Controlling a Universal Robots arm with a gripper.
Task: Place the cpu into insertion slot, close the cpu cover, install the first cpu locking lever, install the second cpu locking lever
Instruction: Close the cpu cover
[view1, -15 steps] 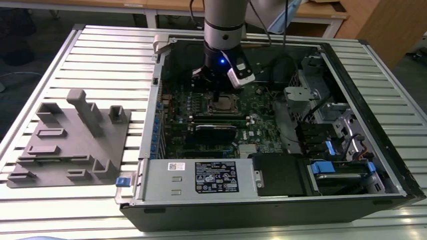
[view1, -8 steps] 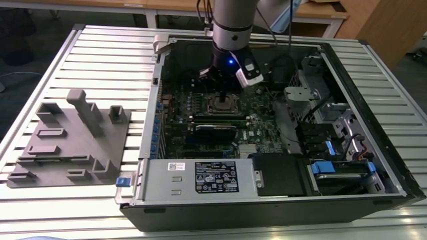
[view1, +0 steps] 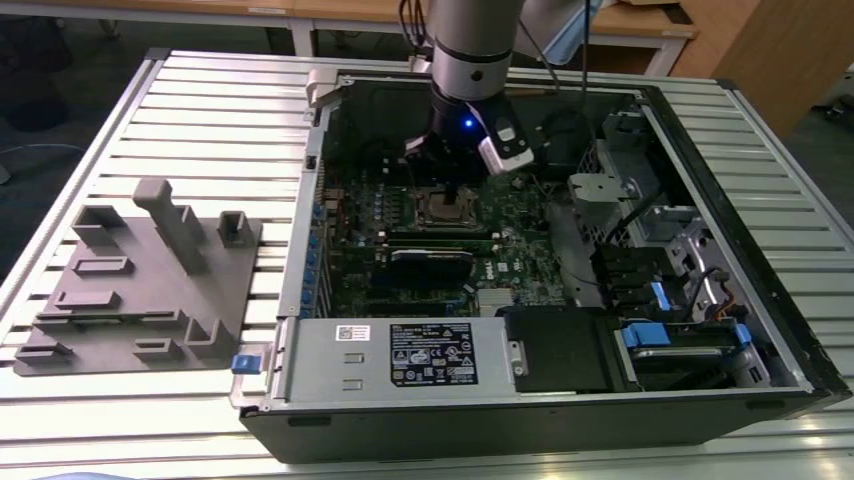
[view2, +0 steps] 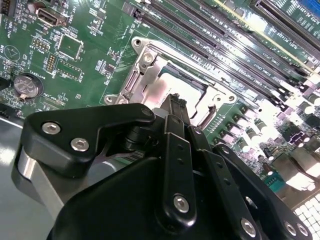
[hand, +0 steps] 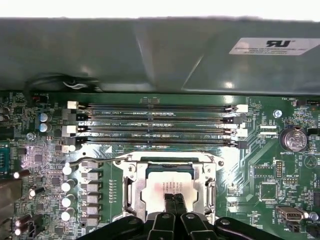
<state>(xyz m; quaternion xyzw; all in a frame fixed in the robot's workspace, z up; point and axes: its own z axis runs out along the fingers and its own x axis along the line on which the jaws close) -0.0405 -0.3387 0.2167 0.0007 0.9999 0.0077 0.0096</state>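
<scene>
Holding the end effector (hand: 173, 196), fingers together, over the seated cpu (hand: 155, 192), we are judging the cpu cover (hand: 131, 192) down; the latching step is calling for precise hooking.

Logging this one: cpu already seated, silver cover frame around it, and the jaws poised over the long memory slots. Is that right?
Not quite. The gripper has its jaws over the cpu itself, not over the memory slots, which lie apart from them; the first wrist view shows this. The rest holds: the cpu is seated, with the cpu cover framing it.
</scene>
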